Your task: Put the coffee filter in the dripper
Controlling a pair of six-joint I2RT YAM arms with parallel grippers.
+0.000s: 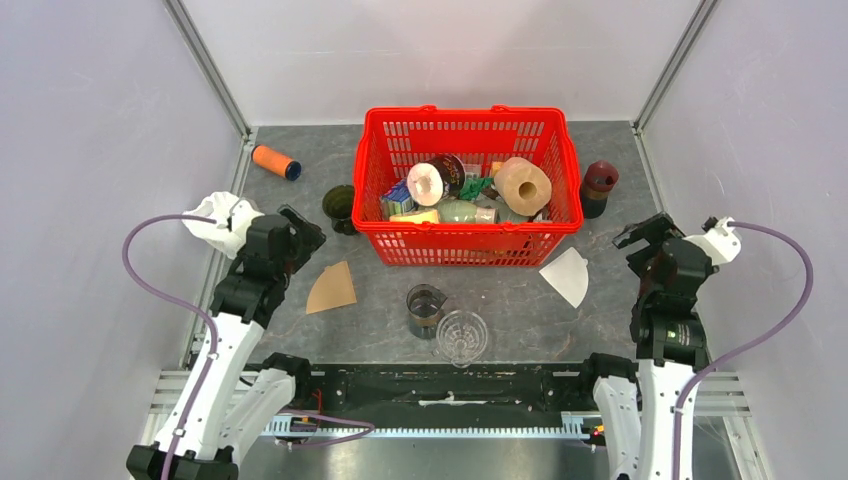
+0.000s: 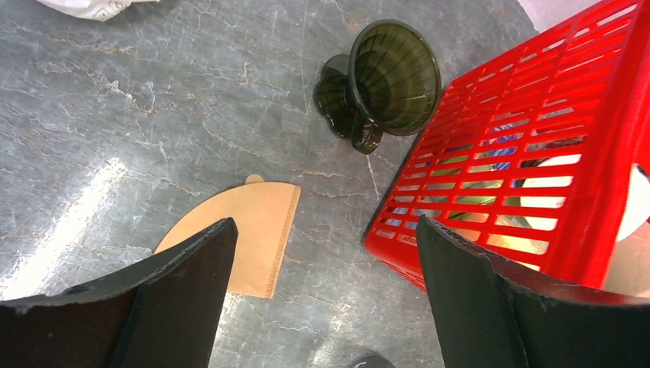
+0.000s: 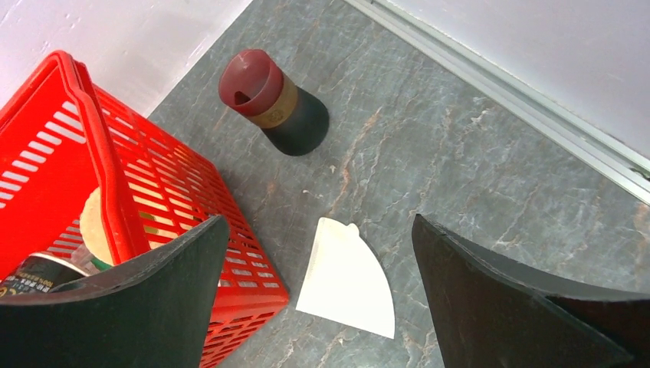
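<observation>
My left gripper and right gripper hang wide apart, holding nothing. The brown paper filter lies flat, lower centre of the left wrist view; the green dripper is upper centre. Likely light and flimsy: I'd pinch its crimped edge.

L gripper open over brown filter; green dripper beside red basket.

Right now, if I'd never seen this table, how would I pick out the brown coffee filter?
Find the red basket in the middle of the table. Just off its near-left corner, a flat fan-shaped paper lies on the grey surface: the brown filter. Colour sets it apart: the white filter sits off the near-right corner.
</observation>
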